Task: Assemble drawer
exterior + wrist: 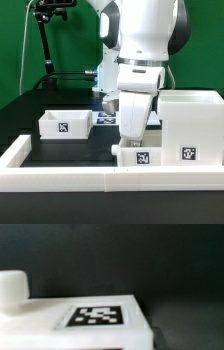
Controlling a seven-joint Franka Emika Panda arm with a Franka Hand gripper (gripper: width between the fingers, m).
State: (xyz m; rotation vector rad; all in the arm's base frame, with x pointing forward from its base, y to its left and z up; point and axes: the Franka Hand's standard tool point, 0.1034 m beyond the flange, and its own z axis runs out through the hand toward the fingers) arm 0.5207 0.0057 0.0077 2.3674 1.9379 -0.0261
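A small white drawer tray (143, 157) with a black-and-white tag stands just behind the front wall, close against the tall white housing (192, 122) on the exterior view's right. My gripper (134, 146) is down on top of this tray and its fingertips are hidden. In the wrist view the tray's tagged face (100, 315) fills the lower part, very close, with a white knob (12, 287) sticking up beside it. No fingers show clearly there. A second small tray (64, 124) sits apart at the exterior view's left.
The long low white border wall (80, 180) runs along the front and up the exterior view's left. The marker board (103, 119) lies flat behind my arm. A black camera stand (45, 40) rises at the back left. Dark table surface lies between the trays.
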